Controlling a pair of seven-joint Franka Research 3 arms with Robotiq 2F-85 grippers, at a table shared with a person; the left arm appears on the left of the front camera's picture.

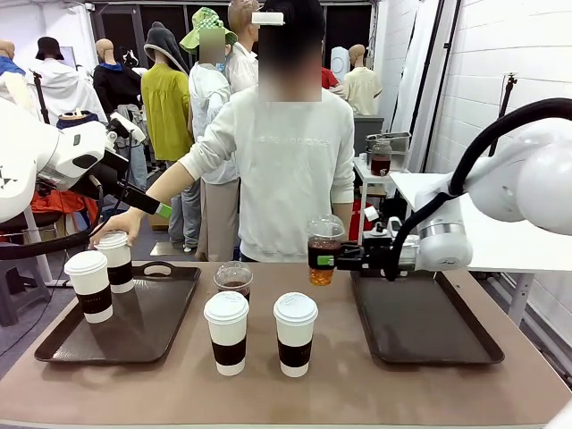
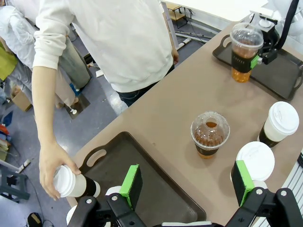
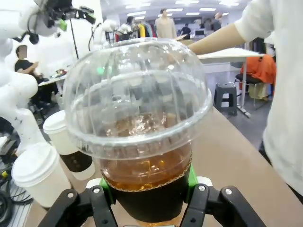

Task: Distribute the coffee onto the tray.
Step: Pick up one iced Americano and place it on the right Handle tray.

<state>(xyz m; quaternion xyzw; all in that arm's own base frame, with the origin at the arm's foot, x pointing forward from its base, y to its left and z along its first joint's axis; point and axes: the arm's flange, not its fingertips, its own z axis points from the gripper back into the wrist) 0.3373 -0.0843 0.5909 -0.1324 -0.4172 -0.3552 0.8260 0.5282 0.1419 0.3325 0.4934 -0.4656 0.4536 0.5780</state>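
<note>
My right gripper is shut on a clear dome-lidded coffee cup with brown liquid, held off the table just left of the right tray. The right wrist view has this cup between the green pads. A second clear cup stands on the table, with two white-lidded paper cups in front of it. The left tray carries one paper cup; the person's hand holds another on it. My left gripper hangs open and empty high above the left tray.
The person stands at the far side of the table, one arm reaching down to the left tray. The right tray is bare. A side table lies behind my right arm. Brown tabletop lies open toward the near edge.
</note>
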